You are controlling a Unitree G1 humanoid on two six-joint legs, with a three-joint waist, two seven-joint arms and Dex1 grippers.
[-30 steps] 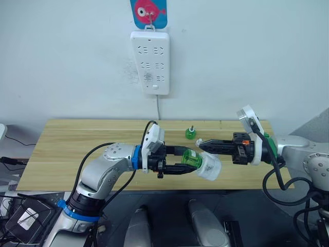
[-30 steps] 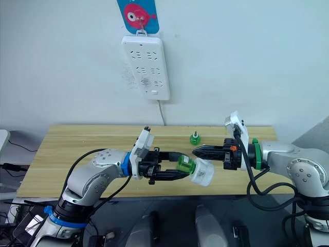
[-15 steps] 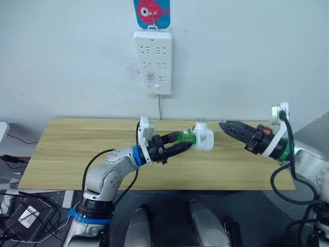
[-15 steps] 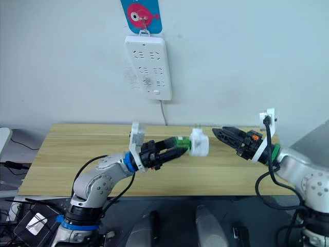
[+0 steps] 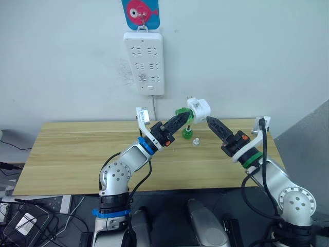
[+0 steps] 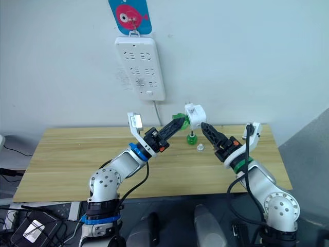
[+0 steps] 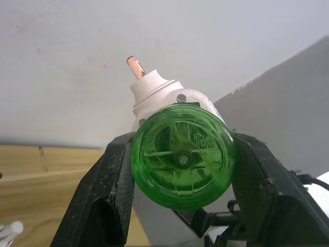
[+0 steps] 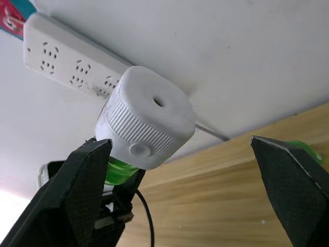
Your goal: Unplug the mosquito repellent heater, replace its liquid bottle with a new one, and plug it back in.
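Aloft, left pincer grips heater; right pincer spread beside.

A light wooden table stands against a pale wall.

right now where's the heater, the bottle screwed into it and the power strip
mosquito repellent heater (image 5: 199,109), left eye view, on its white body
green bottle (image 7: 182,156), left wrist view, on its round base
power strip (image 5: 143,63), left eye view, middle of its white face on the wall

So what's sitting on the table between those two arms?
A small green bottle and a tiny clear cap beside it, seen in the left eye view.
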